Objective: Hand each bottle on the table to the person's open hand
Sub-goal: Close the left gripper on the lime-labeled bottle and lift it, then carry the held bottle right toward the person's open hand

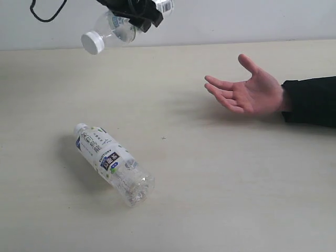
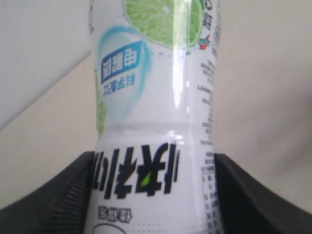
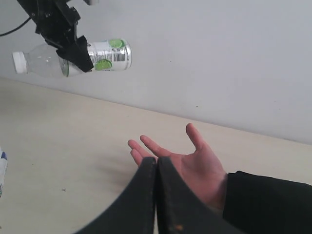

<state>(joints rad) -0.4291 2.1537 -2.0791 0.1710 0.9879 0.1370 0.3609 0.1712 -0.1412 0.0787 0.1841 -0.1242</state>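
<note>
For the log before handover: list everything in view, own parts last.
table: one, pale beige, spans the scene
wall: one, grey-white, behind it
lying bottle: one, clear, white label and cap, on its side on the table
held bottle: one, clear, white cap, in the air
cable: one, black, dangling near the held bottle
open hand: one, bare, palm up, black sleeve
left gripper: one, black, shut on held bottle
right gripper: one, black, shut, empty

Capped bottle (image 1: pixel 107 32) aloft in left gripper (image 1: pixel 140 20), labelled bottle (image 1: pixel 113 163) flat on table (image 1: pixel 236 184)
</note>
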